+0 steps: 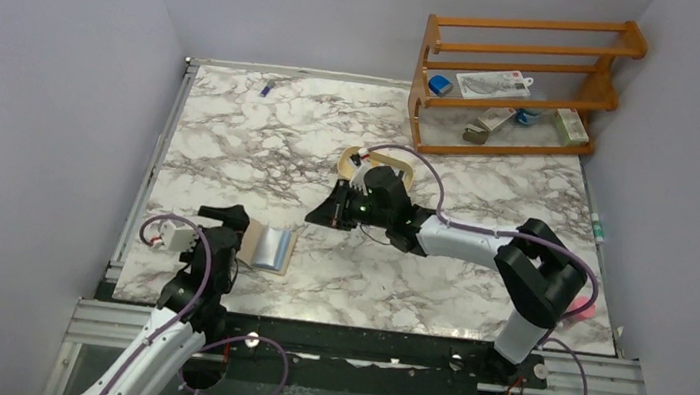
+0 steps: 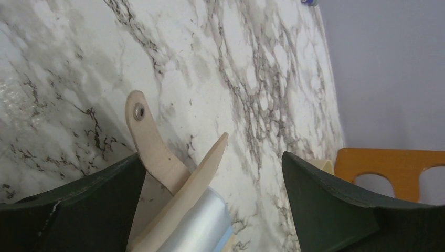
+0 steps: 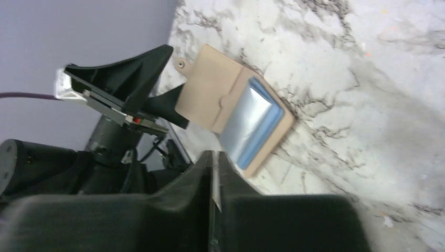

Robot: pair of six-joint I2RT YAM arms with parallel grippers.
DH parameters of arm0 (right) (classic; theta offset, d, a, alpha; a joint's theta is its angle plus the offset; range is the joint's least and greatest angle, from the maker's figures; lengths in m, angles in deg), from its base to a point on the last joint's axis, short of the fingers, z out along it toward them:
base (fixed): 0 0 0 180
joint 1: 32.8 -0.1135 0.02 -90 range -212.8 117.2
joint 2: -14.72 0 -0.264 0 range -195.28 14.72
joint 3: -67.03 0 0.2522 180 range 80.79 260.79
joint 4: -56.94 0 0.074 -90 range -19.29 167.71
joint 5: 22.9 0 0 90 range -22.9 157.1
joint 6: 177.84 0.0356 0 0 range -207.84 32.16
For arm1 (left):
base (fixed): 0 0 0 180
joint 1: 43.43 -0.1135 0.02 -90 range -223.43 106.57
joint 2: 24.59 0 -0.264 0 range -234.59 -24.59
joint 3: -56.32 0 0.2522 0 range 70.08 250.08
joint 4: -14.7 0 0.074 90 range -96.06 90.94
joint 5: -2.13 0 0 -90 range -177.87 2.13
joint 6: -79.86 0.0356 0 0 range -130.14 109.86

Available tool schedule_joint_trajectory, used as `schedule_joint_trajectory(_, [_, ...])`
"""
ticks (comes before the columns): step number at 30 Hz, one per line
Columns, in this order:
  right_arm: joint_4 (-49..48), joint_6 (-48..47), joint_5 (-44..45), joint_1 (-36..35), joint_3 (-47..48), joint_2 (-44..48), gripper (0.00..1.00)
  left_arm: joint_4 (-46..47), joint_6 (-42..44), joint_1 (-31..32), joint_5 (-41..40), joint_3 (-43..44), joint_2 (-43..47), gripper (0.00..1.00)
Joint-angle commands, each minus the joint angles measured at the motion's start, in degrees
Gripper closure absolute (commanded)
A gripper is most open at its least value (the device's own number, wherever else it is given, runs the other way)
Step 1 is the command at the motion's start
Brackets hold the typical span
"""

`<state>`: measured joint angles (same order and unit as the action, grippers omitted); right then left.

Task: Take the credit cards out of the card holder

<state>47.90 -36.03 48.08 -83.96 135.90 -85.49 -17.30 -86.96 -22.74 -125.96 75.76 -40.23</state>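
Note:
The tan card holder (image 1: 254,244) lies open on the marble near the left arm. Pale blue and silvery credit cards (image 1: 272,246) sit in its right half. In the left wrist view its snap strap (image 2: 149,142) and raised flap stand between the fingers, above the cards (image 2: 197,226). My left gripper (image 1: 231,243) is open, its jaws wide apart around the holder's left edge. My right gripper (image 1: 326,212) hovers to the right of the holder (image 3: 210,92), shut with no card between its fingers. The cards (image 3: 252,123) show in the right wrist view.
An oval tan tray (image 1: 344,164) lies behind the right wrist. A wooden rack (image 1: 512,76) with several small items stands at the back right. A small blue object (image 1: 267,87) lies at the back edge. A pink item (image 1: 582,309) lies at the right edge.

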Motion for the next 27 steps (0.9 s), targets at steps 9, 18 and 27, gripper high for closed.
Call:
schedule_joint_trajectory(9, [11.5,-8.8,-0.1,-0.2,2.3,-3.1,0.63,1.8,14.7,-0.3,10.6,7.1,-13.3,0.02])
schedule_joint_trajectory(18, [10.6,-9.3,-0.3,0.6,-0.6,-0.5,0.62,5.7,11.1,-0.3,13.1,1.3,-13.4,0.34])
schedule_joint_trajectory(27, [5.7,-9.6,-2.4,1.7,-5.1,1.9,0.62,12.3,13.6,-0.3,12.4,3.3,-15.1,1.00])
